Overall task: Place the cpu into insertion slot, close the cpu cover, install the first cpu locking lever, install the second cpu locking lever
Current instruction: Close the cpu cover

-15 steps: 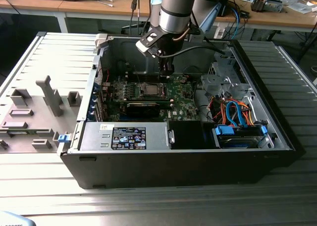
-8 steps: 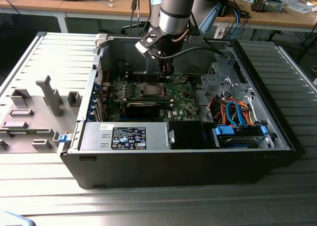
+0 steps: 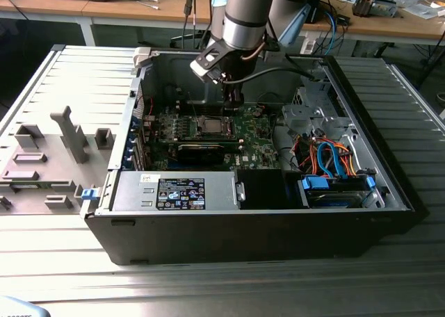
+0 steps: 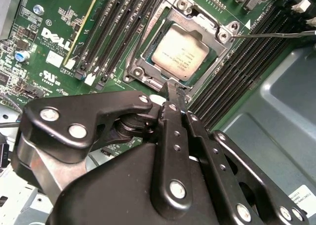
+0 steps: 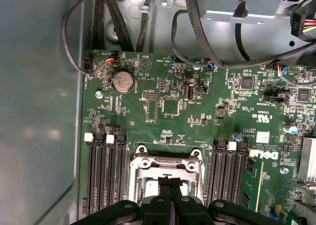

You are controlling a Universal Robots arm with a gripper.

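Note:
The cpu [image 4: 178, 52], a square silver-grey chip, lies flat in the insertion slot [image 4: 137, 71] on the green motherboard. The cpu cover [image 4: 215, 33], a silvery frame, lies flat around the chip. A thin metal locking lever [image 4: 276, 35] sticks out from one corner of the slot across the memory slots. My gripper [image 4: 171, 91] hovers just beside the slot's edge, its black fingers pressed together with nothing between them. In the first wrist view the gripper [image 5: 170, 180] hangs over the slot [image 5: 165, 163]. In the exterior view the gripper [image 3: 235, 101] stands just above and behind the cpu [image 3: 208, 126].
The motherboard sits in an open black computer case [image 3: 389, 185]. Rows of memory slots [image 4: 118, 27] flank the socket on both sides. A long black expansion card [image 3: 208, 149] lies in front of it; drive cage and orange and blue cables [image 3: 330, 157] are on the exterior view's right.

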